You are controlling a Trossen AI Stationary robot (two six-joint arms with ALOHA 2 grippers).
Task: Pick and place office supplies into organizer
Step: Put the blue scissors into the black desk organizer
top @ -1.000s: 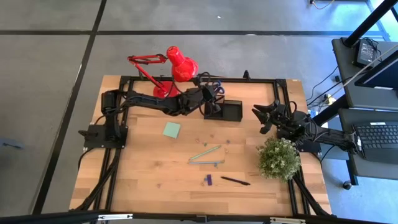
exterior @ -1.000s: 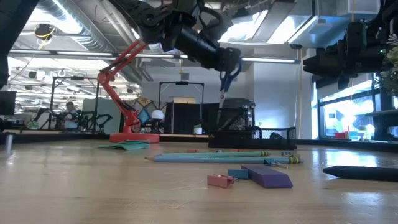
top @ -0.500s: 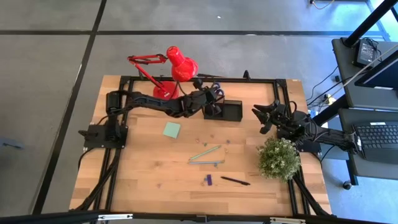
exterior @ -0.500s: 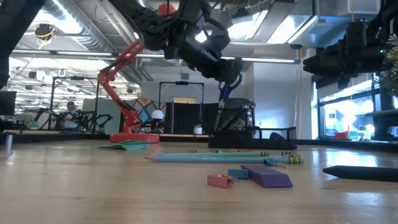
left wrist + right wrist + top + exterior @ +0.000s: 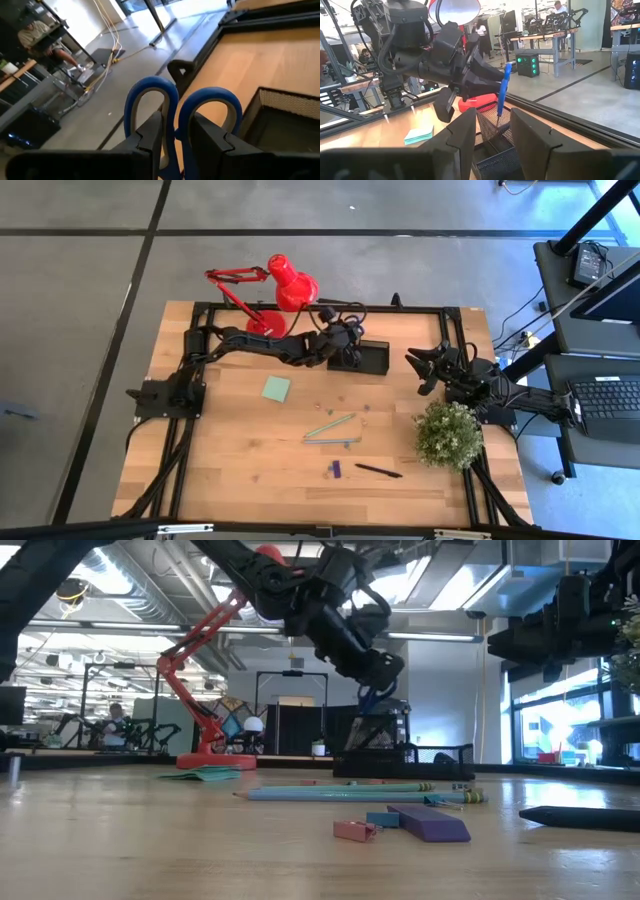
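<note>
On wooden table (image 5: 230, 450): pencils (image 5: 332, 432); concrete floor (image 5: 90, 270) around.

Blue handles are seen on the scissors (image 5: 182, 117). The organizer (image 5: 362, 358) is black mesh, the lamp (image 5: 285, 283) red, the notepad (image 5: 276, 388) pale green, the bench (image 5: 240, 450) light wood.

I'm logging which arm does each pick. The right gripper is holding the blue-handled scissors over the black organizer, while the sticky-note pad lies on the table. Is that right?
Not quite: the left gripper holds the scissors, not the right one, which waits near the plant. The high view shows this. The scissors are over the organizer, and the sticky-note pad lies on the table.
</note>
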